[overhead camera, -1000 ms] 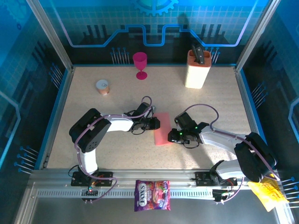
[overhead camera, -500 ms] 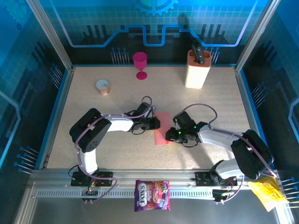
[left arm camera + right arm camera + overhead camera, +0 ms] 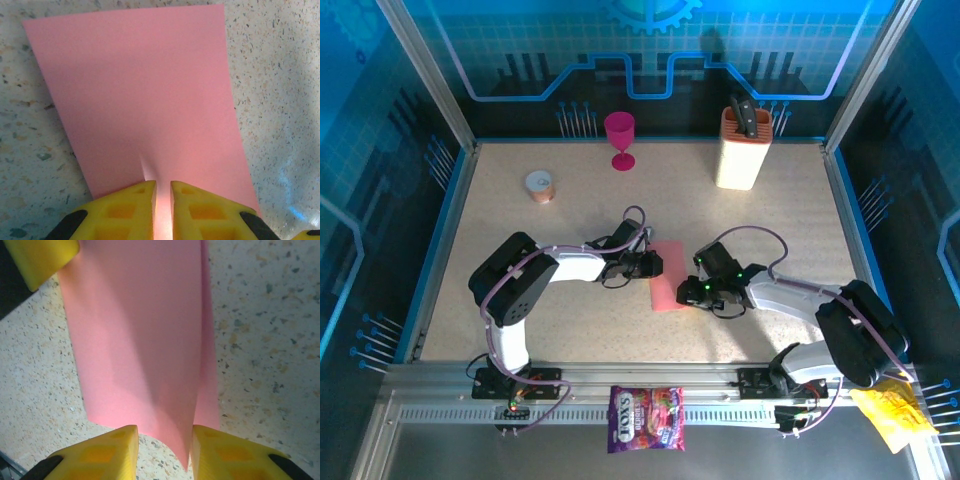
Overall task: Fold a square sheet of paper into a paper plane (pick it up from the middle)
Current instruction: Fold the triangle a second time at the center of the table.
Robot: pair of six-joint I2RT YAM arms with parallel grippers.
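The square sheet of paper point(image 3: 669, 285) lies salmon pink on the speckled table between my two grippers. My left gripper point(image 3: 657, 265) is at its left edge. In the left wrist view, the left gripper point(image 3: 162, 184) has its yellow fingers pinched on the edge of the sheet point(image 3: 140, 90), raising a small ridge. My right gripper point(image 3: 693, 290) is at the right edge. In the right wrist view, the right gripper point(image 3: 164, 432) stands open. A lifted, curled flap of the paper point(image 3: 140, 330) hangs between its fingers, close to the right one.
A magenta goblet point(image 3: 619, 138) and a cream knife block point(image 3: 743, 150) stand at the back, and a small roll point(image 3: 540, 185) at the back left. A purple candy bag point(image 3: 646, 417) and a yellow wrapper point(image 3: 890, 412) lie on the front rail.
The right gripper nudged left against the paper's edge, then eased back a little, its jaws slightly wider. The left gripper kept its pinch and did not move.
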